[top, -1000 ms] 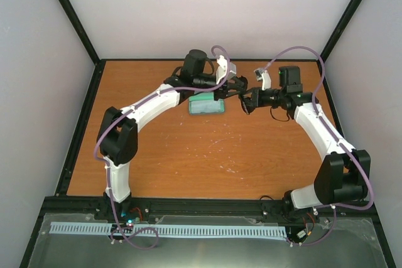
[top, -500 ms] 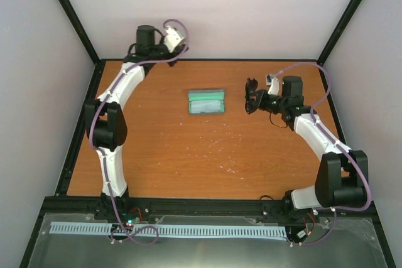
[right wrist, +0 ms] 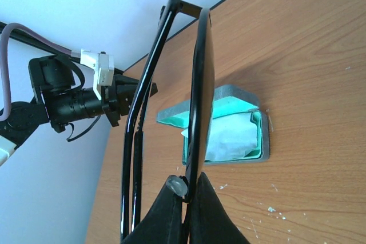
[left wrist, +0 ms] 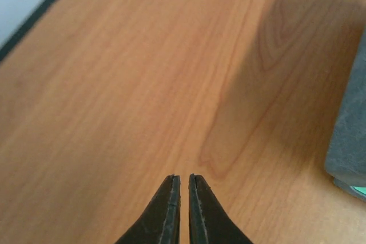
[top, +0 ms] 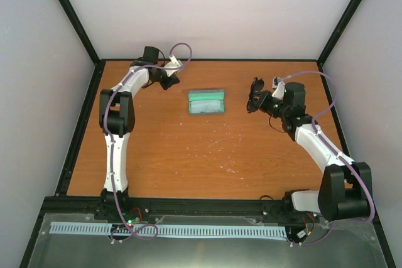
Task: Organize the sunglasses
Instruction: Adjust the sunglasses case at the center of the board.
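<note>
left gripper | swung from case to table 11 o'clock | jaws brought together | sunglasses | drawn slightly toward 3 o'clock

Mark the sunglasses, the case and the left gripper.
sunglasses (right wrist: 198, 101): right wrist view, edge of the lens.
case (right wrist: 231, 90): right wrist view, grey far rim.
left gripper (left wrist: 182, 178): left wrist view, between the fingertips.

Black wire-framed sunglasses (lenses edge-on) stand upright, pinched below by the right fingers.

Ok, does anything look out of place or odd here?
Nothing spilled or damaged. The sunglasses are off the table, pinched in the right gripper, while the open case holds only the cloth.
</note>
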Available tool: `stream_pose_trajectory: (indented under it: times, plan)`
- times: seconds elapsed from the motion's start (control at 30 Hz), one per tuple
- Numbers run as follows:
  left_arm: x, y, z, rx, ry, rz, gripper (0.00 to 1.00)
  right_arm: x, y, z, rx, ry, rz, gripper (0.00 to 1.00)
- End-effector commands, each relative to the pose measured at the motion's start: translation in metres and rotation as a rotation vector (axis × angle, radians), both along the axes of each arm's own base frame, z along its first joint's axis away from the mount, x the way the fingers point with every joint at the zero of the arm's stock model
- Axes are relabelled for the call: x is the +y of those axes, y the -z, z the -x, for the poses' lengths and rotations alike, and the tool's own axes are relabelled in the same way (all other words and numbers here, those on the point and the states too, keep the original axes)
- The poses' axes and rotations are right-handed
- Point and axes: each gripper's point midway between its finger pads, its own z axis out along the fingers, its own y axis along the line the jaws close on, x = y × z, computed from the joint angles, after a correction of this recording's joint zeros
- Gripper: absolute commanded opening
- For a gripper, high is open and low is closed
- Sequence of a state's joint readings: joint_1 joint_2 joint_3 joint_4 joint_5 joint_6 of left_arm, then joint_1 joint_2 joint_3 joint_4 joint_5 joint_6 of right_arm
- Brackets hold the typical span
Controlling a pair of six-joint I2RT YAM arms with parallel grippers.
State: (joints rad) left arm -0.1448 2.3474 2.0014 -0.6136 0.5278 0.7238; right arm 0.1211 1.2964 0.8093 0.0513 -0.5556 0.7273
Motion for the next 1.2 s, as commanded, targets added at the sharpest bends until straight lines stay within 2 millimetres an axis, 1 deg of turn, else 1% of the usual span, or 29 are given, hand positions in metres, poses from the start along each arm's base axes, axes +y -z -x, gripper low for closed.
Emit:
stream_pose_trajectory:
  times: [0.0,0.1,0.23,0.37,0.57,0.7,0.77,0.97,1.17]
  plan:
    - [-0.013,-0.011,0.012,0.031,0.059,0.006,0.07,0.002,-0.011,0.002,-0.046,0.008,-0.013,0.03]
    - [-0.018,-0.006,0.019,0.05,0.069,-0.004,0.06,0.003,-0.007,0.004,-0.041,0.002,-0.007,0.03]
    - [-0.026,0.001,0.029,0.093,0.084,0.006,0.06,0.003,0.003,0.007,-0.019,-0.002,-0.002,0.03]
    - [-0.038,0.012,0.038,0.126,0.096,0.013,0.07,0.004,0.008,0.009,-0.013,-0.003,-0.009,0.03]
    - [-0.061,0.019,0.049,0.159,0.123,0.03,0.07,0.006,0.01,0.011,-0.013,-0.007,-0.007,0.03]
    - [-0.069,0.025,0.057,0.188,0.138,0.032,0.07,0.006,0.009,0.011,-0.018,-0.009,0.0,0.03]
    - [-0.072,0.029,0.063,0.207,0.144,0.03,0.07,0.005,0.01,0.011,-0.017,-0.007,0.002,0.03]
    - [-0.07,0.039,0.082,0.264,0.15,0.032,0.06,0.006,0.017,0.012,-0.006,-0.011,0.006,0.03]
    - [-0.07,0.041,0.107,0.32,0.15,0.065,0.06,0.013,0.028,0.013,0.015,-0.025,0.02,0.03]
